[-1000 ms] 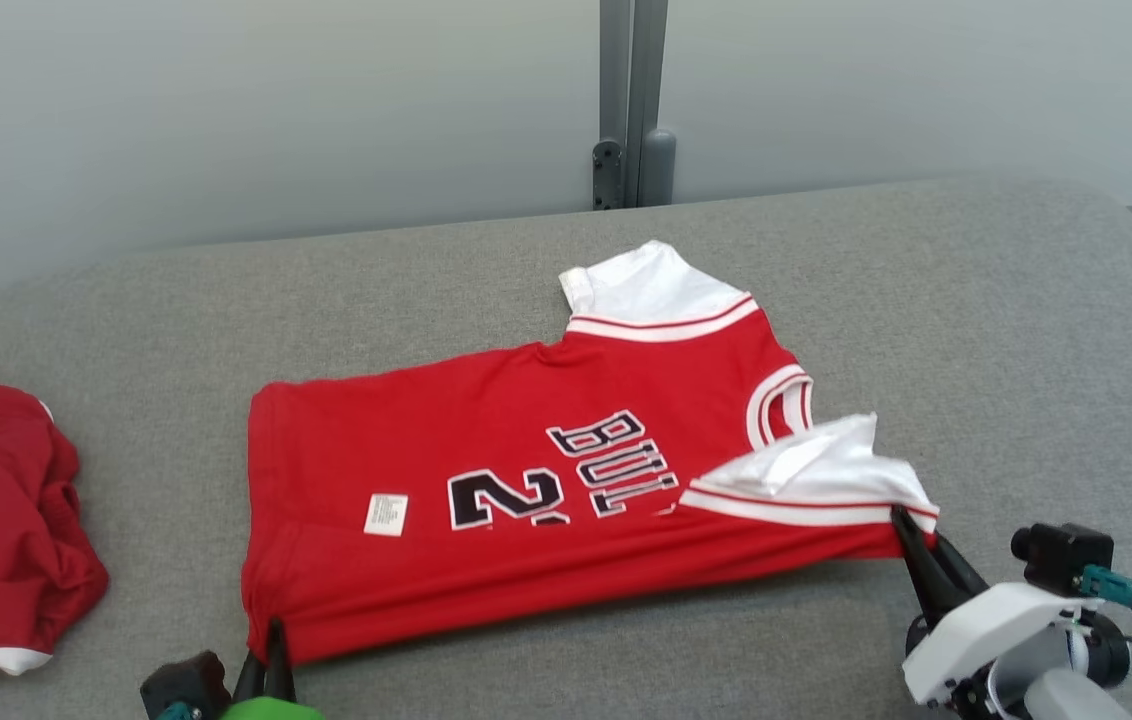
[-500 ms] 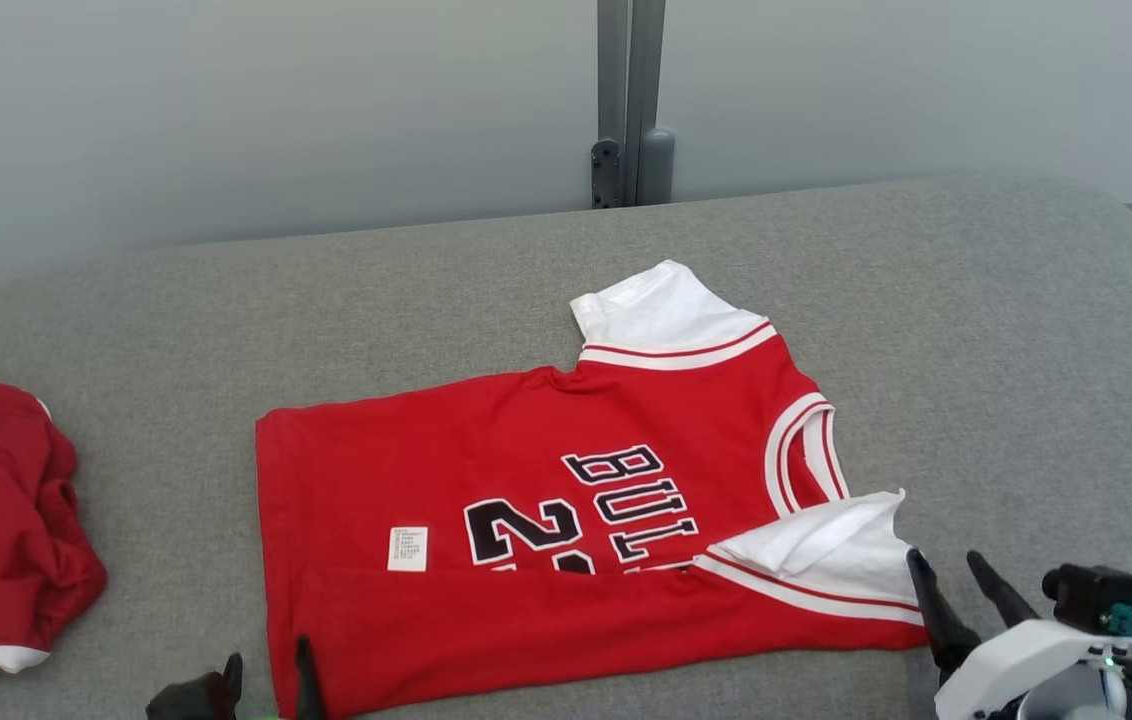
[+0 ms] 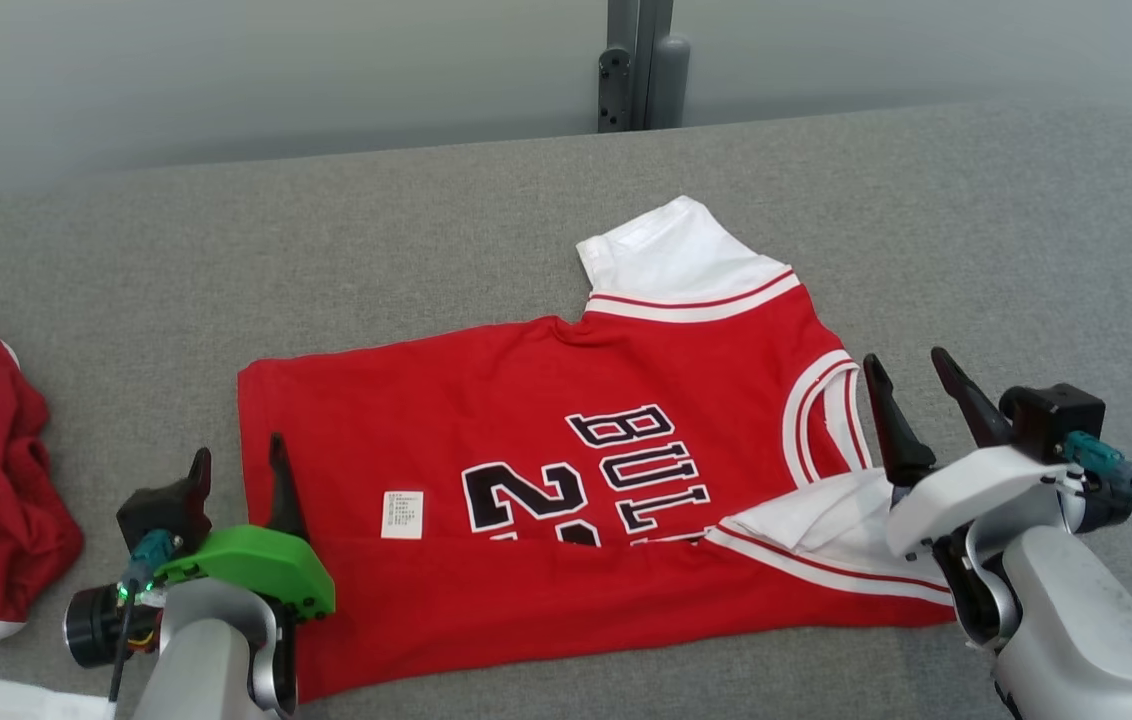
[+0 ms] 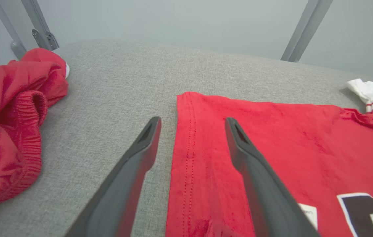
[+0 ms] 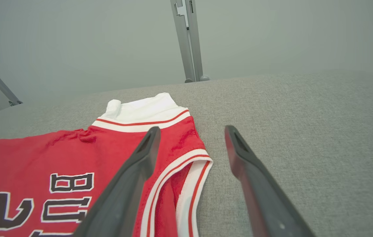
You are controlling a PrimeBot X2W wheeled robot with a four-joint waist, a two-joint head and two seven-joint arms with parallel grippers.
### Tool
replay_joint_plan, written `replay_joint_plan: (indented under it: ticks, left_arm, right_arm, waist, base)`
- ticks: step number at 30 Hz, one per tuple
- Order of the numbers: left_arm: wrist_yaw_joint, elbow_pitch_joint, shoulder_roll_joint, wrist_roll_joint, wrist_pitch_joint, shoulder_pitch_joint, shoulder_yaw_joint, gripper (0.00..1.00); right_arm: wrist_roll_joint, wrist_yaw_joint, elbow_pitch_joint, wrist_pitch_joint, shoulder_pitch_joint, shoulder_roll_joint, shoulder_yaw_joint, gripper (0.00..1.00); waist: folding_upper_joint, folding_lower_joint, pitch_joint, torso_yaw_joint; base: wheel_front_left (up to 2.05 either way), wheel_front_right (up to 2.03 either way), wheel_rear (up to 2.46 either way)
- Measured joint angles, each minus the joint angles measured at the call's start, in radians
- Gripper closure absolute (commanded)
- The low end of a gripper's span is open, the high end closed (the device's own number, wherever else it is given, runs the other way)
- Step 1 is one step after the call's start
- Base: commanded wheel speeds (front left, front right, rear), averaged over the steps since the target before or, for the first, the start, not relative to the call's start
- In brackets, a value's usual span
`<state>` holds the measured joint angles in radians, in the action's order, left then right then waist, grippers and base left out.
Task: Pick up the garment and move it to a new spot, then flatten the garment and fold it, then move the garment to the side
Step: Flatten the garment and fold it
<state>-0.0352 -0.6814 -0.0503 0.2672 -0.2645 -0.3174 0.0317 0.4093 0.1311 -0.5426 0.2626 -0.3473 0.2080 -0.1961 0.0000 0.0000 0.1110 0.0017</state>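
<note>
My head camera looks forward and down from above the near edge of the grey padded surface (image 3: pixel 426 220). It is far enough back to take in the whole red jersey (image 3: pixel 526 400) and the pale wall (image 3: pixel 226 80) behind.

The left wrist camera sits low and close. It looks along the fingers of the left gripper (image 4: pixel 193 119), over the jersey's hem end, with the red shorts (image 4: pixel 8 108) at its left.

The right wrist camera is just as low. It faces along the right gripper (image 5: pixel 192 127), over the jersey's collar end, toward the grey post (image 5: pixel 189 39).

All three views share the jersey. The head and left wrist views share the shorts, and the head and right wrist views share the post.
</note>
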Motion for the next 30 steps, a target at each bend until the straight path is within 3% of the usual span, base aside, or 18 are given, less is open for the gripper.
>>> replay_joint_plan:
  ticks: [10, 19, 21, 22, 23, 25, 26, 27, 28, 29, 30]
  left_arm:
    - [0.010, -0.207, -0.028, -0.026, 0.000, -0.233, -0.004, 0.00]
    - [0.017, -0.311, -0.036, -0.024, 0.000, -0.346, -0.016, 0.00]
    - [0.024, -0.331, -0.036, -0.015, 0.000, -0.360, -0.025, 0.23]
    - [0.026, -0.334, -0.036, -0.011, 0.000, -0.367, -0.029, 0.26]
    - [0.026, -0.339, -0.037, -0.011, 0.000, -0.374, -0.029, 0.24]
    - [0.033, -0.348, -0.038, -0.012, 0.000, -0.380, -0.028, 0.11]
    - [0.035, -0.357, -0.039, -0.013, 0.000, -0.382, -0.025, 0.24]
    - [0.037, -0.364, -0.038, -0.014, 0.000, -0.384, -0.024, 0.50]
    - [0.041, -0.370, -0.038, -0.014, 0.000, -0.387, -0.023, 0.57]
    - [0.044, -0.378, -0.038, -0.014, 0.000, -0.394, -0.021, 1.00]
    - [0.045, -0.383, -0.038, -0.014, 0.000, -0.402, -0.020, 1.00]
  right_arm:
    - [-0.024, 0.000, -0.022, 0.000, -0.127, -0.016, -0.040, 0.00]
    - [-0.015, 0.000, -0.021, 0.000, -0.178, -0.017, -0.062, 0.00]
    - [-0.012, 0.000, -0.021, 0.000, -0.188, -0.016, -0.065, 0.00]
    - [-0.010, 0.000, -0.021, 0.000, -0.194, -0.015, -0.067, 0.00]
    - [-0.009, 0.000, -0.021, 0.000, -0.198, -0.016, -0.071, 0.00]
    - [-0.007, 0.000, -0.021, 0.000, -0.203, -0.015, -0.076, 0.00]
    - [-0.006, 0.000, -0.022, 0.000, -0.207, -0.014, -0.078, 0.00]
    - [-0.004, 0.000, -0.022, 0.000, -0.213, -0.012, -0.079, 0.00]
    - [-0.003, 0.000, -0.022, 0.000, -0.218, -0.010, -0.080, 0.00]
    - [0.002, 0.000, -0.022, 0.000, -0.223, -0.008, -0.080, 0.00]
    - [0.005, 0.000, -0.024, 0.000, -0.230, -0.006, -0.083, 0.00]
  waist:
    - [0.0000, 0.0000, 0.113, 0.002]
    - [0.0000, 0.0000, 0.191, 0.002]
    - [0.0000, 0.0000, 0.201, 0.002]
    - [0.0000, 0.0000, 0.206, 0.001]
    - [0.0000, 0.0001, 0.209, 0.001]
    - [0.0000, 0.0001, 0.214, 0.000]
    - [0.0000, 0.0000, 0.217, 0.001]
    - [0.0000, 0.0001, 0.220, 0.002]
    - [0.0000, 0.0000, 0.222, 0.003]
    - [0.0000, 0.0001, 0.226, 0.004]
    - [0.0000, 0.0000, 0.230, 0.005]
  base:
    - [0.00, 0.00, 0.00]
    - [0.00, 0.00, 0.00]
    - [0.00, 0.00, 0.00]
    - [0.00, 0.00, 0.00]
    - [0.00, 0.00, 0.00]
    - [0.00, 0.00, 0.00]
    - [0.00, 0.00, 0.00]
    - [0.00, 0.00, 0.00]
    - [0.00, 0.00, 0.00]
    - [0.00, 0.00, 0.00]
    - [0.00, 0.00, 0.00]
